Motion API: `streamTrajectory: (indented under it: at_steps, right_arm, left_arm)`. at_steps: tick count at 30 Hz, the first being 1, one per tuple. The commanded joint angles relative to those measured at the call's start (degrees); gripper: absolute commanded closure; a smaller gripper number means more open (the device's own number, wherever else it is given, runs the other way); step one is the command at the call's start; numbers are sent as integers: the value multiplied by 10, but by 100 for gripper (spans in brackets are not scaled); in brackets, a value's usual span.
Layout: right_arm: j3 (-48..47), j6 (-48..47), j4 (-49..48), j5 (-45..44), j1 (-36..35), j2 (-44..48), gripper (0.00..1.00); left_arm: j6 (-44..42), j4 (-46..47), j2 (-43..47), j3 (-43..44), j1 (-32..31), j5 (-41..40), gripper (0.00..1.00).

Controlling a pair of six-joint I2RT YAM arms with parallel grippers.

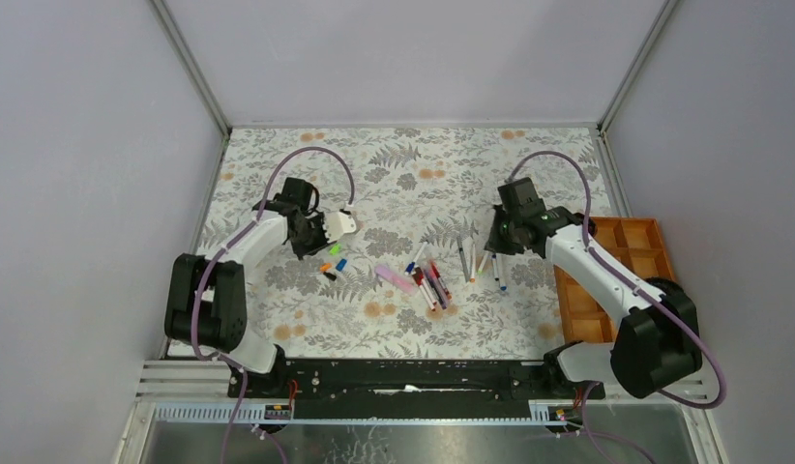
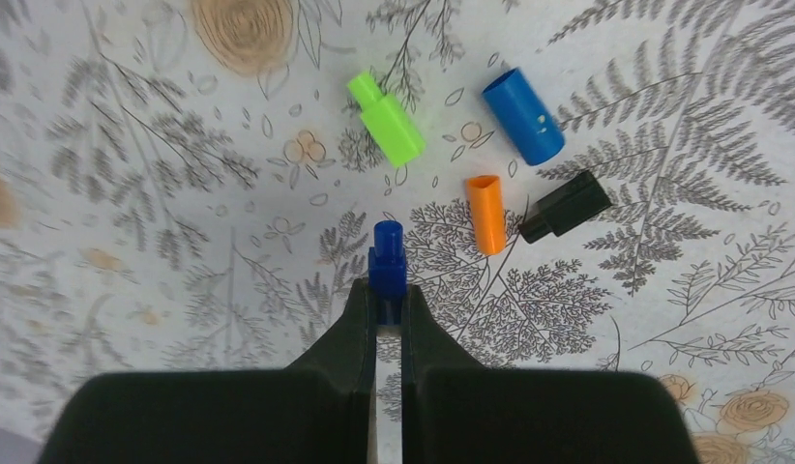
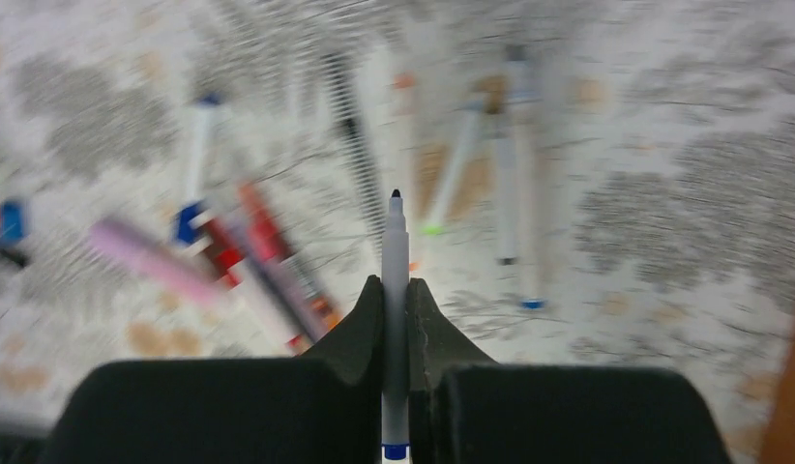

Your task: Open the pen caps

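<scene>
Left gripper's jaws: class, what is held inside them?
A dark blue cap, its top poking out. Its lower end is covered by the black fingers.

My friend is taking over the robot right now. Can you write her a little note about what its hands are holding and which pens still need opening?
Left gripper: shut on a dark blue cap.
Right gripper: shut on a white pen, its dark tip bare.
Done: a green cap, blue cap, orange cap and black cap lie loose near the left gripper.
Left: the pile of pens mid-table. Some look capped, but it is too blurred to count them.
</scene>
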State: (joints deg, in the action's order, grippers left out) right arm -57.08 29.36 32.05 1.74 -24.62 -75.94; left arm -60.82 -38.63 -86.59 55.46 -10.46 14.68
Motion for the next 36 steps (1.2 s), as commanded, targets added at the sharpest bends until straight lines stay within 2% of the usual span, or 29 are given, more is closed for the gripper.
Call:
streamTrajectory:
  at_steps: [1, 5, 8, 17, 19, 23, 24, 26, 28, 33, 36]
  right_arm:
    - [44, 23, 1, -169, 27, 5, 100]
    - [60, 26, -21, -216, 30, -26, 100]
    - [62, 23, -32, -244, 37, -56, 100]
    - [45, 9, -56, -298, 48, -144, 80]
    - [42, 6, -61, -297, 49, -158, 78]
    - [41, 0, -64, -295, 53, -184, 73]
    - [38, 0, -62, -292, 55, -187, 69]
    - [35, -1, -60, -287, 55, -184, 57]
    - [26, 0, -48, -280, 55, -175, 51]
    - [-13, 2, -19, -268, 52, -116, 46]
    - [-56, 7, -4, -257, 22, -99, 43]
  left_arm:
    - [56, 45, -32, -15, 24, 8, 100]
    - [84, 73, -61, -23, 25, -1, 100]
    - [110, 86, -94, -20, 25, -15, 92]
    - [123, 78, -123, -15, 25, 1, 71]
    - [122, 63, -114, -10, 25, 12, 63]
    - [115, 20, -82, 8, 25, 55, 36]
    - [114, 7, -73, 15, 25, 72, 30]
    - [117, -14, -56, 37, 25, 92, 17]
    - [121, -36, -42, 60, 25, 108, 4]
    - [154, -90, -15, 136, 27, 123, 2]
    - [192, -123, -6, 188, 29, 121, 2]
